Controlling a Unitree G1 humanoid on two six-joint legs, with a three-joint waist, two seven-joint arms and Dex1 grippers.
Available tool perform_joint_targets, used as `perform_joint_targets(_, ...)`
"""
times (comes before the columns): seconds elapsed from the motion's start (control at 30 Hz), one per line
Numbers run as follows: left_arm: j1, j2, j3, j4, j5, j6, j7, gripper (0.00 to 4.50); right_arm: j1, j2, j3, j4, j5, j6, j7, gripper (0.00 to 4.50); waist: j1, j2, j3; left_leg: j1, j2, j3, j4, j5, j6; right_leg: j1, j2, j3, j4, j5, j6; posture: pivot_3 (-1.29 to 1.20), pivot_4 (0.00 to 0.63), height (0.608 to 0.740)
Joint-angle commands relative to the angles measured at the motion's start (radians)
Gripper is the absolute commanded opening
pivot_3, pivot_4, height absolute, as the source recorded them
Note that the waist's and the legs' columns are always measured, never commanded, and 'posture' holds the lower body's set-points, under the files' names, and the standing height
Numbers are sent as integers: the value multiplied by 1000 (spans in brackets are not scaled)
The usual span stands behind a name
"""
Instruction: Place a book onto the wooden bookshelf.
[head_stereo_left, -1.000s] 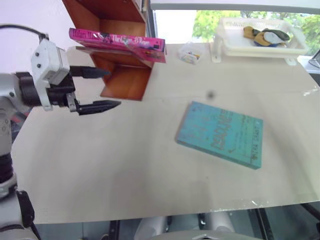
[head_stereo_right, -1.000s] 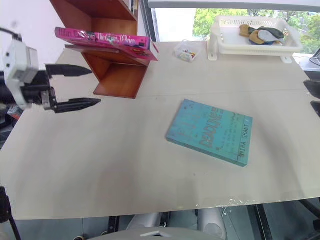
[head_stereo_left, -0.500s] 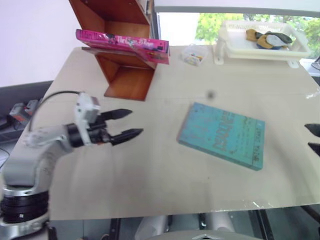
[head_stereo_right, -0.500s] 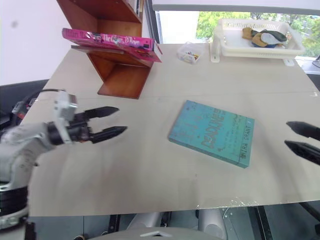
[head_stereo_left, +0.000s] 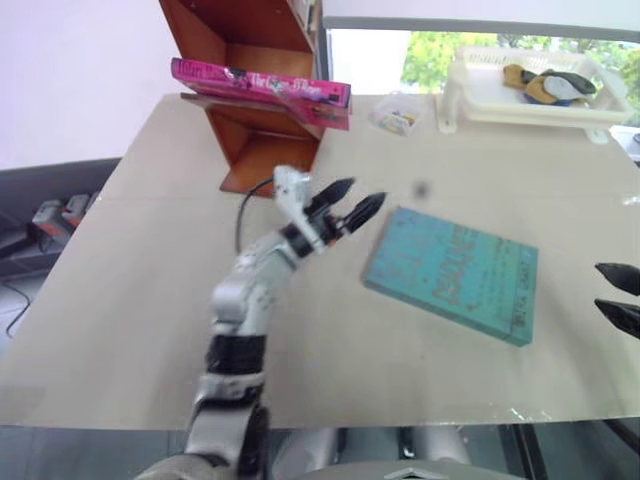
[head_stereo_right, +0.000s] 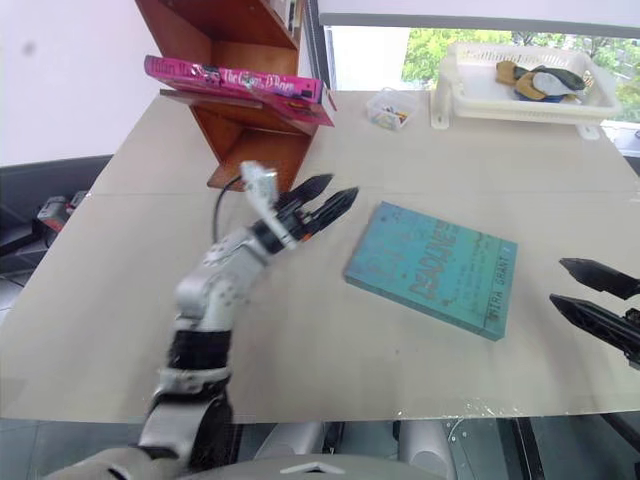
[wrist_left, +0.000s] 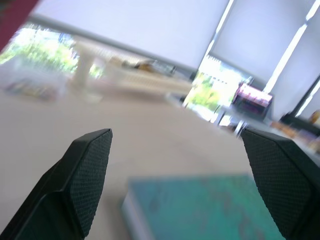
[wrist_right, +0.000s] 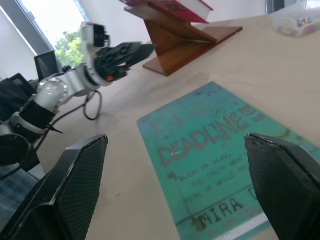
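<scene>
The bright pink book (head_stereo_left: 260, 82) lies flat on a slanted board of the reddish-brown wooden bookshelf (head_stereo_left: 268, 152) at the table's far left, and neither gripper touches it. My left gripper (head_stereo_left: 363, 192) stands open and empty over the middle of the table, just in front of the shelf's foot, pointing past the far-left corner of a teal book (head_stereo_left: 452, 274). My right gripper (head_stereo_right: 575, 284) is open and empty at the table's right edge, beside the teal book (wrist_right: 215, 140). In the left wrist view the open fingers (wrist_left: 85, 175) frame the teal book (wrist_left: 200, 210).
A white basket tray (head_stereo_left: 470, 85) holding some items stands at the far right. A small clear box (head_stereo_left: 398, 115) of coloured bits sits between it and the shelf. The beige table (head_stereo_left: 150, 300) is bare on its near left.
My left arm has swung from the table's left side toward the middle, ending near the teal book with the gripper still open. The right gripper has dropped into view at the right edge.
</scene>
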Motion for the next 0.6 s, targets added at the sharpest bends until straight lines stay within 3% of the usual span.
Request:
perform_joint_targets(0.03, -102, -58, -28, 205, 79, -188, -4, 4441, 17, 10, -85, -60, 69, 2, -30, 4500, -2, 0, 0, 0, 0, 0, 0, 0, 0, 0, 0, 0, 0, 0, 0, 0, 150, 740)
perform_joint_targets(0.23, -364, -170, 46, 623, 147, -594, 92, 4441, 88, 41, -175, -151, 154, 15, -91, 4500, 0, -3, 2, -2, 0, 1, -1, -1, 1, -2, 0, 0, -1, 0, 0, 0, 150, 740)
perform_joint_targets(0.4, -482, -176, 136, 794, 159, -793, 216, 4441, 108, 37, -250, -176, 244, 24, -130, 4500, -3, -5, 3, -2, 0, 2, -1, -1, 2, -2, -1, 1, -1, 0, 1, 0, 150, 740)
perform_joint_targets(0.6, -497, -154, 140, 875, 228, -901, 321, 4441, 96, 12, -314, -165, 366, 47, -174, 4500, 0, -5, 3, -1, 0, 3, -1, -1, 3, -2, 1, 0, -1, 0, 1, 0, 150, 740)
